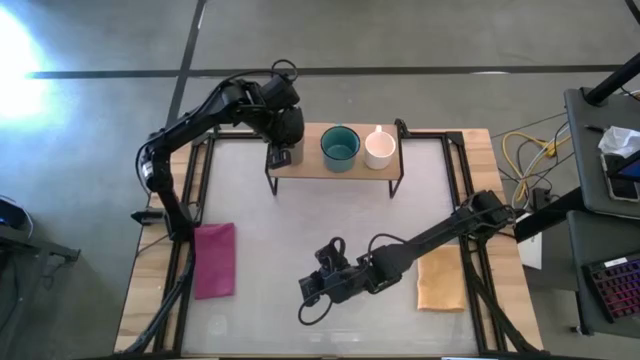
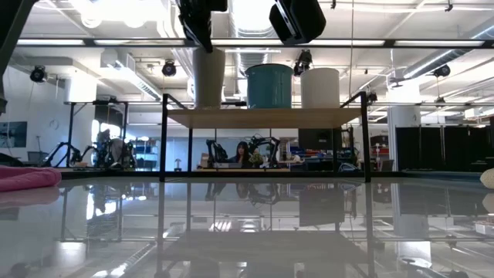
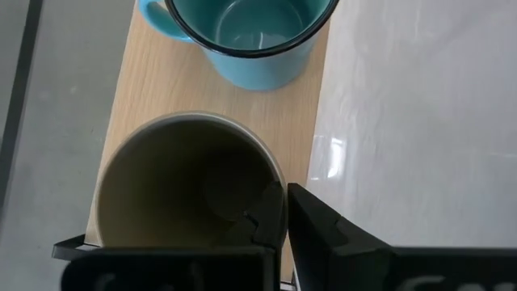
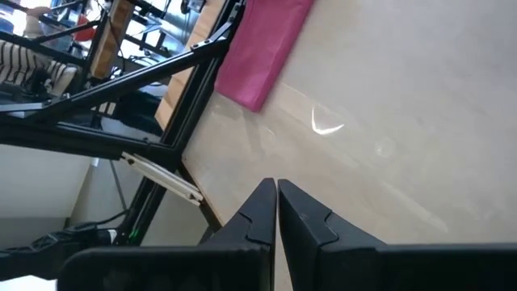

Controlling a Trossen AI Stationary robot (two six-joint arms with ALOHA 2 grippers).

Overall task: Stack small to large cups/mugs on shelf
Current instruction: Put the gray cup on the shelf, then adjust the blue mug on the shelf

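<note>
Left pincer point(image 3: 279, 222) grips tumbler point(image 3: 186, 182) rim (base hidden); right pincer point(image 4: 277, 206) closed.

On the low light-wood shelf with thin black legs point(image 2: 262, 117) stand a tall pale tumbler point(image 2: 208, 78) left, a wide teal mug point(image 2: 268, 86) centre, a white mug point(image 2: 319, 87) right.

Wood, glaze and gloss

Pale matt wood shelf point(image 1: 310, 166); glossy teal mug point(image 3: 242, 36); mirror-smooth table point(image 2: 247, 224); soft pink cloth point(image 1: 214, 259).

A grey concrete floor point(image 1: 420, 35) surrounds the counter point(image 1: 327, 229); bright ceiling lights point(image 2: 116, 9) and exposed ducts point(image 2: 255, 31) hang above.
</note>
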